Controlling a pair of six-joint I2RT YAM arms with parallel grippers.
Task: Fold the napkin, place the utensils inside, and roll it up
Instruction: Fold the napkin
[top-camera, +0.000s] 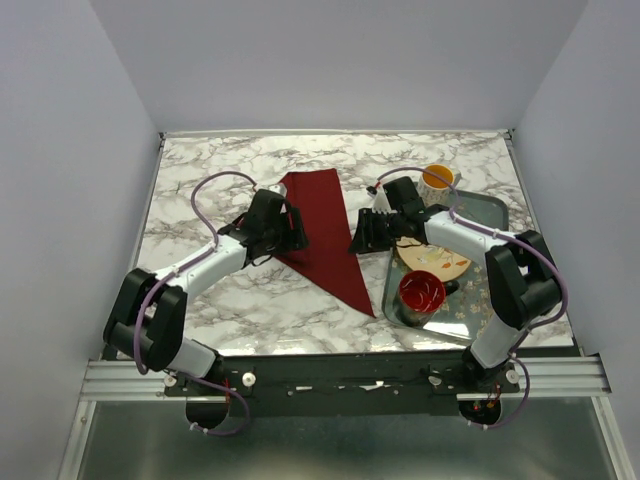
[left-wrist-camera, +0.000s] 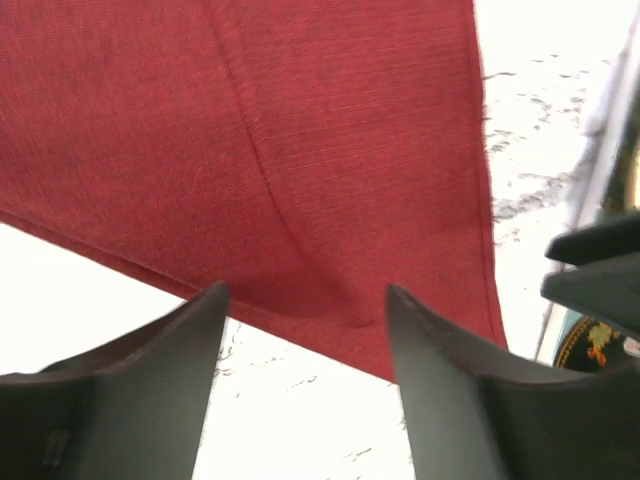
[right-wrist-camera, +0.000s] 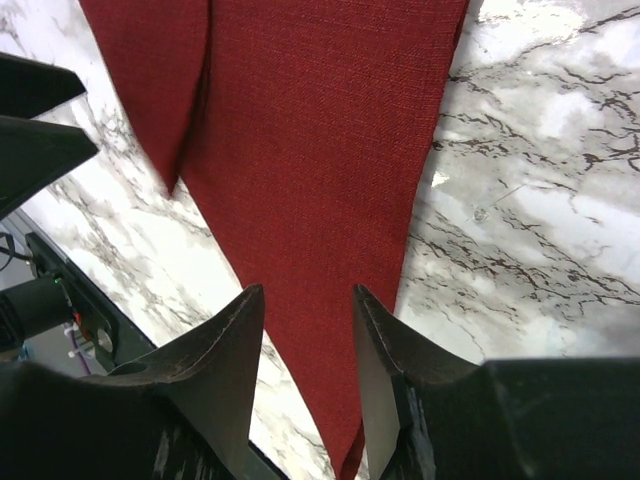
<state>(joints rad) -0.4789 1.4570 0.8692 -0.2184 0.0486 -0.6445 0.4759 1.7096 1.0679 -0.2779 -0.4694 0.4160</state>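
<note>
Nearest in the top view, on the marble table (top-camera: 250, 300): the sharp tip of the napkin (top-camera: 325, 235), pointing toward the arm bases. Folded into a long maroon triangle, flat on the marble, widening toward the far side, between the 2 grippers. Just right of that tip, a metal tray (top-camera: 497, 215), with a mug, red inside (top-camera: 422, 292), at its near end and a patterned plate (top-camera: 440, 262) just behind.

Midway up, at the cloth's left edge: the left gripper (top-camera: 290, 235), extended from the left side. Seen from its own wrist camera, the left gripper (left-wrist-camera: 305, 400) with 2 dark fingers (left-wrist-camera: 170, 390) spread wide, clasping nothing, maroon cloth and pale table (left-wrist-camera: 540, 120) in the gap. Between the fingertips, the slanting edge of the napkin (left-wrist-camera: 300, 150), with a soft crease down the fabric. Touching the cloth or not: cannot tell.

Opposite, at the cloth's right edge: the right gripper (top-camera: 356, 243), stretched across from above the tray. Seen from its own wrist camera, the right gripper (right-wrist-camera: 305, 380) parted to a narrower gap, holding nothing, framing the tapering end of the napkin (right-wrist-camera: 310, 150). 2 layers there, the upper flap ending in a point at the left. Veined marble (right-wrist-camera: 540, 200) on either side.

Farthest, by the tray's far corner: a cup (top-camera: 437, 180), orange inside.
</note>
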